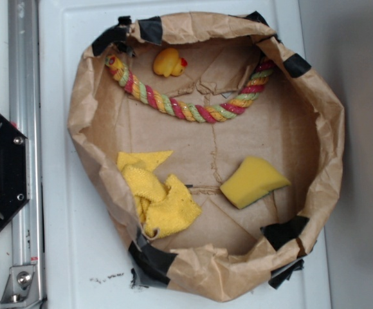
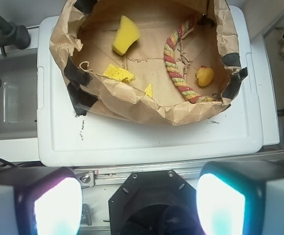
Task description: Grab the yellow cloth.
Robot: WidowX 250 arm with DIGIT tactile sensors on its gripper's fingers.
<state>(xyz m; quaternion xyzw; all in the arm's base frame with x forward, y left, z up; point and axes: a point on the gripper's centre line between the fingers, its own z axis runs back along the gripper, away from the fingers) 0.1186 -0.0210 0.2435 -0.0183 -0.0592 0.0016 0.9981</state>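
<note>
We see a paper bin (image 1: 328, 129), its brown rim rolled down and patched with black tape (image 1: 151, 261), sitting on a white lid (image 1: 64, 257). Inside, from the exterior view, the cloth (image 1: 157, 196) lies crumpled against the lower left wall, its folds bunched and one pointed corner reaching up and to the right across the floor. The sponge (image 1: 252, 181) rests on the floor to the right of it, well apart. Along the upper wall a striped rope (image 1: 190, 109) curves from side to side, and the duck (image 1: 169, 62) sits just above its left half, near but not clearly touching. A metal rail (image 1: 26, 129) runs down the left edge beside the lid, with a black base (image 1: 0, 170) next to it. In the wrist view the gripper (image 2: 142, 198) hangs outside the bin, above the lid's near edge and well away from the cloth, of which only small yellow patches show over the bin's near wall. Its two fingers (image 2: 56, 208) stand wide apart at the bottom corners, holding nothing.
</note>
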